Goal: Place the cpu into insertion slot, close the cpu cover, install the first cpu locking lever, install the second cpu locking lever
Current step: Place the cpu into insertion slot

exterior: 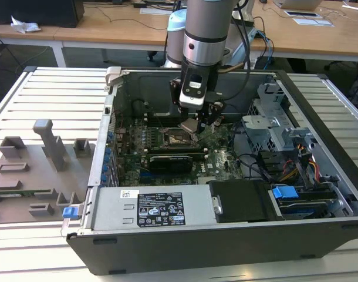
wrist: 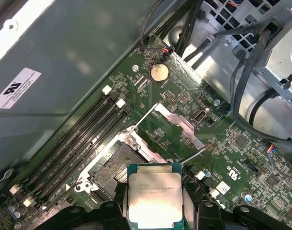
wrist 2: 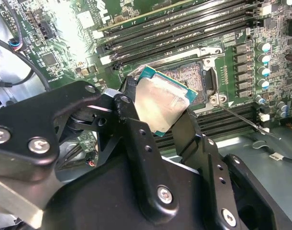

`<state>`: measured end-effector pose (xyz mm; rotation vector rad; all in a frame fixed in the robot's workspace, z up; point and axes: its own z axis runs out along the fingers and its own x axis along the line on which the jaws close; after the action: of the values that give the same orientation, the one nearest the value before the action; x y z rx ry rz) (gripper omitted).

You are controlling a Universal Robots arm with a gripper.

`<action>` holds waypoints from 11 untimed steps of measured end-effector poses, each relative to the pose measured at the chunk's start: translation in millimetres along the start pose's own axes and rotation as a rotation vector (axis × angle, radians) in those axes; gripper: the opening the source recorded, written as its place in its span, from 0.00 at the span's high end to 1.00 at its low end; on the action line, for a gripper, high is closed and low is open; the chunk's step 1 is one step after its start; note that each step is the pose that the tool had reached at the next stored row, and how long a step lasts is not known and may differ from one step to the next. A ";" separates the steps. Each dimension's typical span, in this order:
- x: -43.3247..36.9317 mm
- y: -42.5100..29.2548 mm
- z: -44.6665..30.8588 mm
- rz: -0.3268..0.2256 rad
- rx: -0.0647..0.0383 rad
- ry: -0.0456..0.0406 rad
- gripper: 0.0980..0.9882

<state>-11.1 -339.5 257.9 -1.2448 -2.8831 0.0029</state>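
The gripper (exterior: 192,122) is clamped on the cpu (exterior: 189,126), with its fingers (wrist 2: 132,122) pressing two opposite edges. The cpu hangs tilted just above the open socket (wrist: 111,165) and is not seated; the socket contacts are exposed. The socket lies on the motherboard (exterior: 220,158) inside the computer case (exterior: 226,247), toward the far wall and to the exterior view's left of the drive cage (exterior: 267,126).

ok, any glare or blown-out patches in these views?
Second wrist view: hard glare washes out a patch of the motherboard; the cpu has a soft sheen on top. First wrist view: cpu blown out to white toward its lower edge, bright streak along the case wall. Exterior view: even light, motherboard dim under the arm.
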 end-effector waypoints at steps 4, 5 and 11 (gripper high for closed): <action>0.0 0.0 0.0 0.006 0.000 0.0000 0.50; 0.0 0.0 0.0 0.009 0.000 0.0001 0.50; 0.0 0.0 0.0 0.058 0.000 0.0002 0.50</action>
<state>-11.1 -339.5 257.9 -1.3278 -2.8458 0.0027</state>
